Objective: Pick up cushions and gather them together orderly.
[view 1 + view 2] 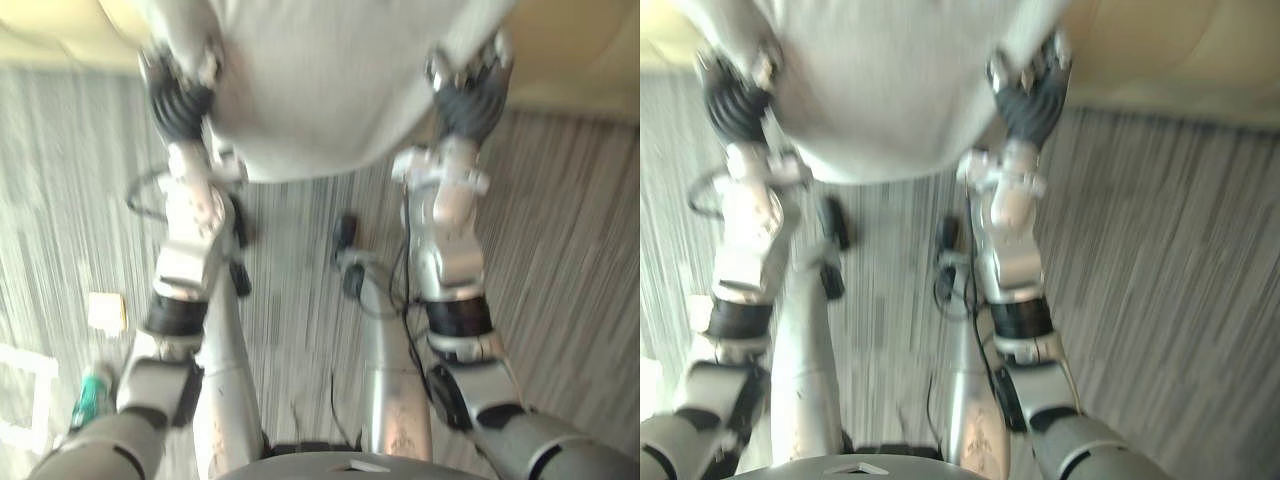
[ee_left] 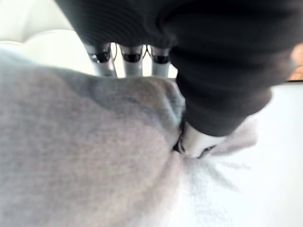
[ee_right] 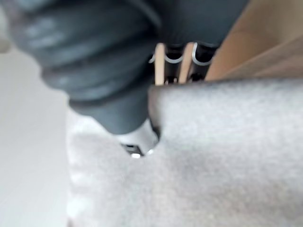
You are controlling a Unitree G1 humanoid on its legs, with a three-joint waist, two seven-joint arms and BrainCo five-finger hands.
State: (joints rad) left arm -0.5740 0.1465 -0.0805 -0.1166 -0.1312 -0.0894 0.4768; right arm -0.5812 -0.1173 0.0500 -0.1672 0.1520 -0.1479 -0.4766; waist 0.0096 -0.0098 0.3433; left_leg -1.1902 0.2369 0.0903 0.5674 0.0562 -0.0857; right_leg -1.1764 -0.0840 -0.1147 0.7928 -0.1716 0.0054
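Cushion pinched by left hand and right hand, arms outstretched.

Grey streaked carpet is stretching across the room — a beige sofa is sitting along its far edge.

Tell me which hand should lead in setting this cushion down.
Right, marginally. Both the left hand and right hand are pinched on opposite edges of the grey cushion, thumbs pressed into it, so neither can let go. The beige surface shows widest beside the right hand.
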